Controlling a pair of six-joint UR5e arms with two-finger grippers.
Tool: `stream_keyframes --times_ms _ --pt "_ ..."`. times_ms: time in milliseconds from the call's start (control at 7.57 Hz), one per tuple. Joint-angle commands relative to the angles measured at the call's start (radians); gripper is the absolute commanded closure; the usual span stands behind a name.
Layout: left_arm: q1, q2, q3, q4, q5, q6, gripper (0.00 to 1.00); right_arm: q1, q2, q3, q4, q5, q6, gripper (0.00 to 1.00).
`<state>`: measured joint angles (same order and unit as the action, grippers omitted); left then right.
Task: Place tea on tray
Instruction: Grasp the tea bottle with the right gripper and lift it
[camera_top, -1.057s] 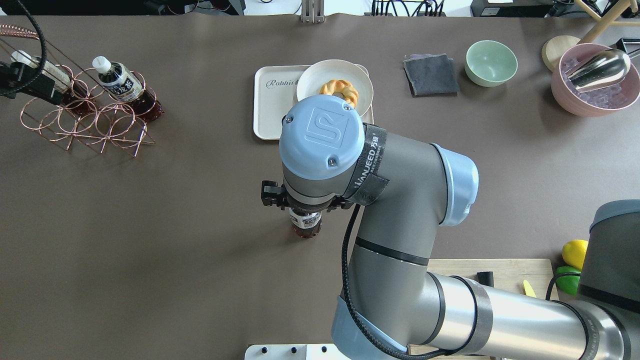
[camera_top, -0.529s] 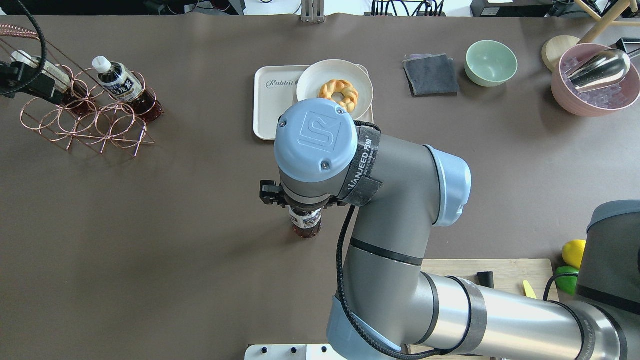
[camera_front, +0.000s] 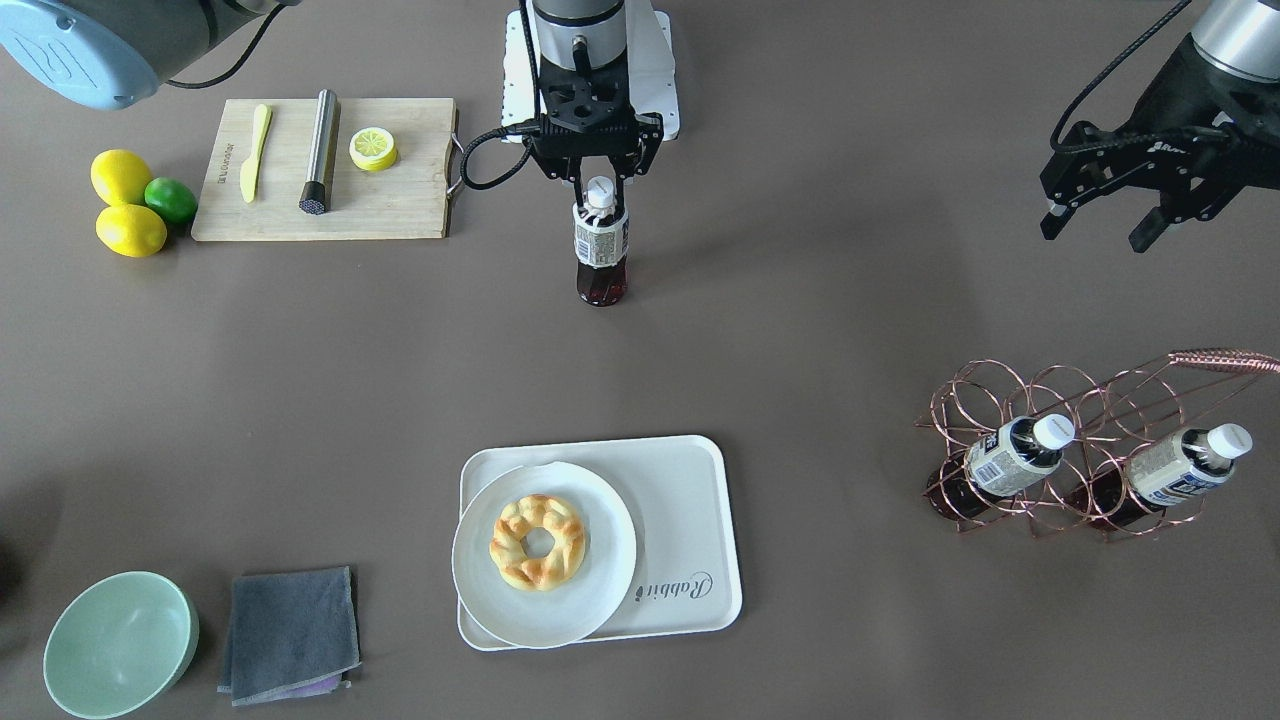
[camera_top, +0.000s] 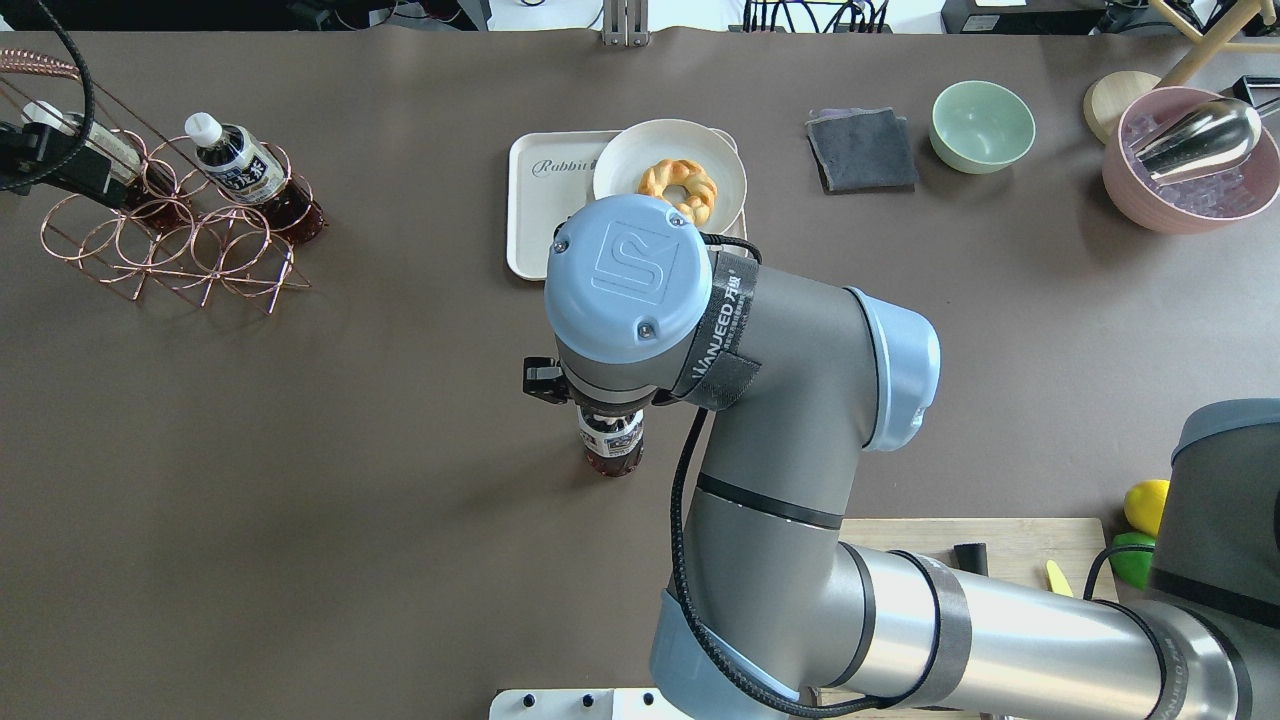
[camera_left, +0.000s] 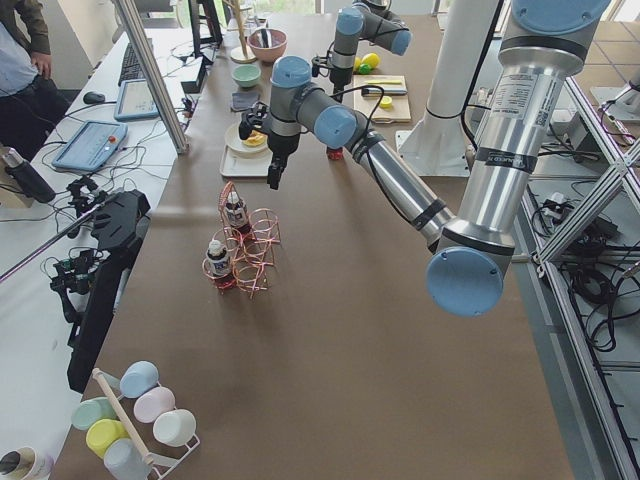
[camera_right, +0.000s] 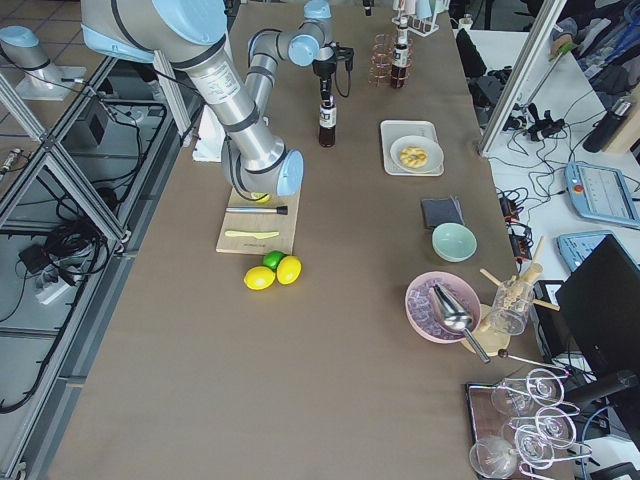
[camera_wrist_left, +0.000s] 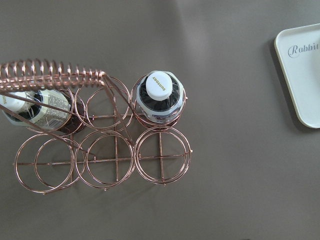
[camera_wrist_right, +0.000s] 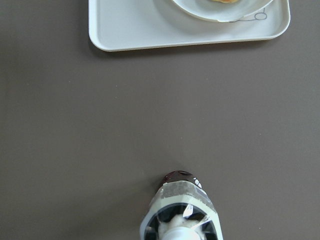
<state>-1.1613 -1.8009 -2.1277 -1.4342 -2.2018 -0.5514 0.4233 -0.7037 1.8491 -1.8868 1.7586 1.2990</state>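
My right tool (camera_front: 601, 197) straddles the tea bottle (camera_front: 601, 250) at upper centre; clamped or not, I cannot tell. It stands on the counter (camera_front: 820, 340), well apart from the tray (camera_front: 690, 500); a slack cap-hold risks toppling it.

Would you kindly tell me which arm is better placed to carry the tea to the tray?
Right: its pincer clasps the tea by its cap; the left pincer hangs open by the wire rack.

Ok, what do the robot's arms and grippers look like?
The left arm and right arm are grey tubes with light-blue joint caps. The right one's wrist cap bears an embossed logo, beside a lettered black strap and a black cable. The left gripper and right gripper are black.
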Motion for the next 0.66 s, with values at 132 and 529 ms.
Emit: stream_keyframes --times_ms 132,529 --pt "-0.001 0.002 -0.006 0.0 0.001 -0.001 0.13 0.035 0.038 -0.017 0.0 0.001 -0.03 1.0" --pt "-0.052 0.139 -0.058 -0.07 -0.01 0.007 0.12 0.17 0.223 -0.329 0.125 0.018 -0.102 1.0"
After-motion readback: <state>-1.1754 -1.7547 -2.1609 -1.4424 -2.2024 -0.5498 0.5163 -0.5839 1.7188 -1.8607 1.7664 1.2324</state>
